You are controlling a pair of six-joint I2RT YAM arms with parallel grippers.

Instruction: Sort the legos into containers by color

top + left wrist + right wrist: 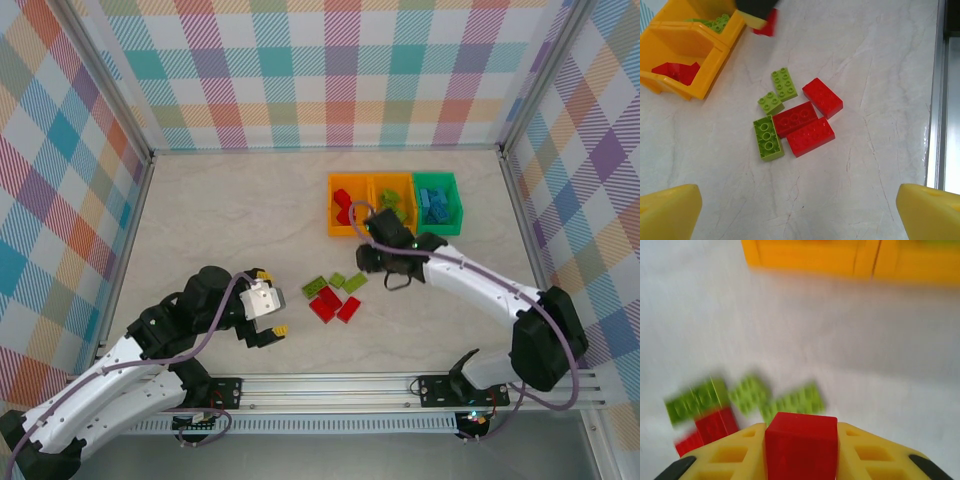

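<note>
Grips one red lego (pixel 801 447) clamped between the yellow fingers (pixel 735 455) of the right hand (pixel 372 258), over the desk (pixel 220 220), just at 5 o'clock of the left orange bin (pixel 332 205). Finds six loose legos (pixel 333 297) at 7 o'clock of that hand, three red and three lime green, lying flat and packed close. Shows red pieces in the left orange bin, green in the middle orange bin (pixel 393 176), blue in the green bin (pixel 458 205). Poses the left hand (pixel 272 303) at 9 o'clock of the cluster, fingers wide apart, holding nothing.
</note>
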